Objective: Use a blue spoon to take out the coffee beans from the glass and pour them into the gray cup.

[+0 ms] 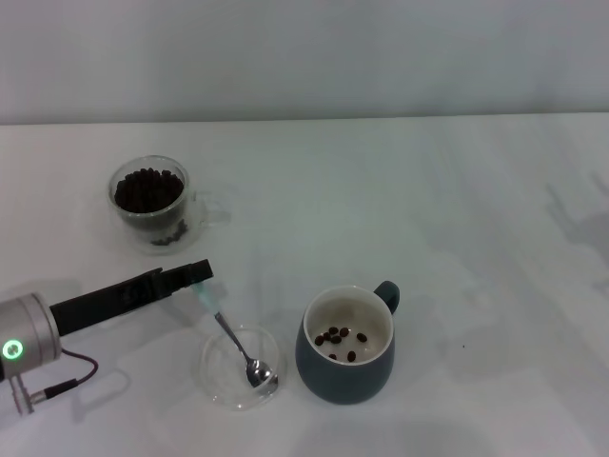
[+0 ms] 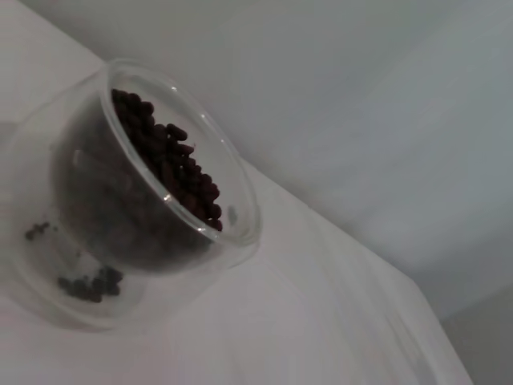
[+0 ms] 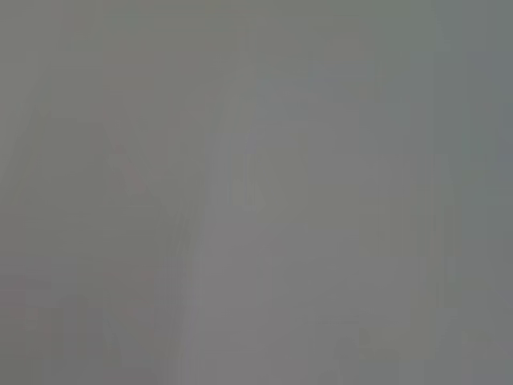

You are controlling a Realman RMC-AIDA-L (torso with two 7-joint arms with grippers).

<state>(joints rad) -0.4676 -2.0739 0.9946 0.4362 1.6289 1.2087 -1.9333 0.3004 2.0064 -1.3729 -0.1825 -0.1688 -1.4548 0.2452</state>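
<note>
Gripping the blue spoon, left hand bears no legible writing.

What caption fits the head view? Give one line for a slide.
Left gripper at the blue spoon resting in a saucer, between the glass of coffee beans and the gray cup.

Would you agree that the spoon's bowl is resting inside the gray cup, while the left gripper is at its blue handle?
Not quite. The head view shows the blue spoon with its bowl resting in the clear glass saucer, beside the gray cup. The left gripper is indeed at its handle.
</note>
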